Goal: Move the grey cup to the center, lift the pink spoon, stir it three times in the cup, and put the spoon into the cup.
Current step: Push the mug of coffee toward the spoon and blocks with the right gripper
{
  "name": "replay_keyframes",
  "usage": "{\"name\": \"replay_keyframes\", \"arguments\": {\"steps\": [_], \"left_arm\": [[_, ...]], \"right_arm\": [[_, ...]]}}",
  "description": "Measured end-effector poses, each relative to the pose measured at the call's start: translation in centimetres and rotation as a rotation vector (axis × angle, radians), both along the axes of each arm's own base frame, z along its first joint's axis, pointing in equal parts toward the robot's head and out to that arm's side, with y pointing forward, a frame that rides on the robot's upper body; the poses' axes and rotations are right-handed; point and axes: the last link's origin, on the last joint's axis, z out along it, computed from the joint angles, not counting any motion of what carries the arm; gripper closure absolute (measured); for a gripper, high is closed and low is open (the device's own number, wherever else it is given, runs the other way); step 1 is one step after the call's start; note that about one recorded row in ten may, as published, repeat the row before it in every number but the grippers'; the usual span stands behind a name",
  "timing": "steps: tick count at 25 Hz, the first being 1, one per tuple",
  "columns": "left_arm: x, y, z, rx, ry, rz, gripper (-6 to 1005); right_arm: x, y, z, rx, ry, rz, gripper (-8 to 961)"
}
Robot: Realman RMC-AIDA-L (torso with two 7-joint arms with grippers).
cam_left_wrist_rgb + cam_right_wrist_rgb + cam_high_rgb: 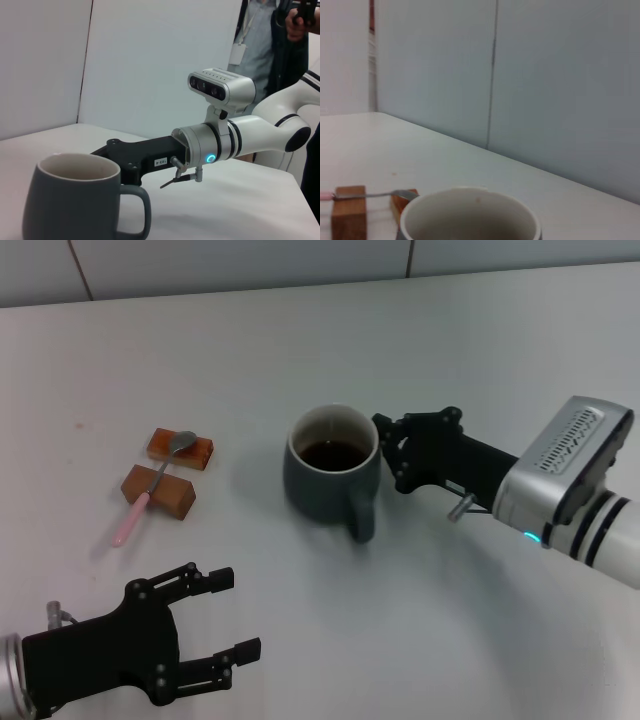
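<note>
The grey cup (330,475) stands near the middle of the table with dark liquid inside, its handle turned toward the front. My right gripper (388,454) is closed just to the right of the cup, its fingers level with the cup's wall. The pink spoon (150,485) lies across two brown wooden blocks (158,490) at the left, bowl on the far block. My left gripper (237,615) hangs open near the front left edge, holding nothing. The left wrist view shows the cup (75,207) with the right gripper (122,161) behind it. The right wrist view shows the cup's rim (470,200) and the spoon (370,194).
The far block (181,448) and near block (158,490) lie left of the cup. A wall (300,260) runs behind the table's far edge. A person (260,45) stands beyond the right arm in the left wrist view.
</note>
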Motion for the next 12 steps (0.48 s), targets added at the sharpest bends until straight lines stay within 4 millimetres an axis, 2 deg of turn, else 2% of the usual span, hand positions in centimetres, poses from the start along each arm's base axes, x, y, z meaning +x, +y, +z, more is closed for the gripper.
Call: {"name": "replay_keyframes", "arguments": {"steps": [7, 12], "left_arm": [[-0.06, -0.11, 0.06, 0.003, 0.000, -0.005, 199], [-0.04, -0.08, 0.10, 0.004, 0.001, -0.007, 200]], "right_arm": [[-0.93, -0.23, -0.74, -0.034, 0.009, 0.021, 926], [-0.42, -0.66, -0.14, -0.007, 0.054, 0.000, 925]]}}
